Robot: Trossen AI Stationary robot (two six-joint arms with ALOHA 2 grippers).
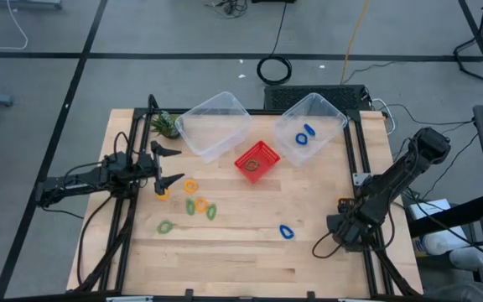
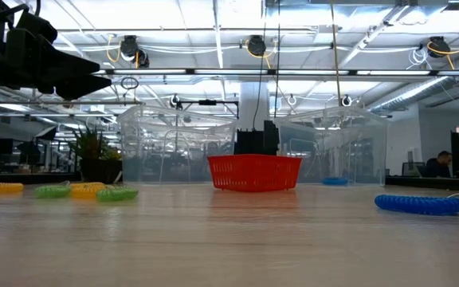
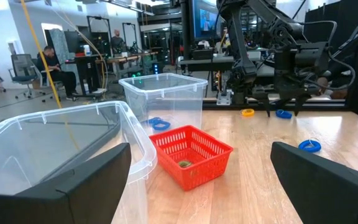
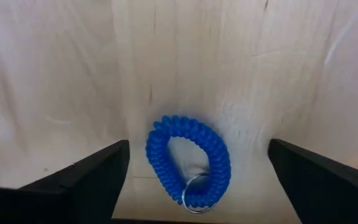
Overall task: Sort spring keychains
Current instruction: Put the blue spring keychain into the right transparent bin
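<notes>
The right hand is down at the table, open around a blue spring keychain near the table's right edge, not gripping it. The left hand waits open near the left edge, above orange and green keychains

You are working in a robotics lab or open industrial workspace: a wooden table stands on a grey concrete floor with trailing cables, under strip lights, while people sit at desks with monitors beyond.
</notes>
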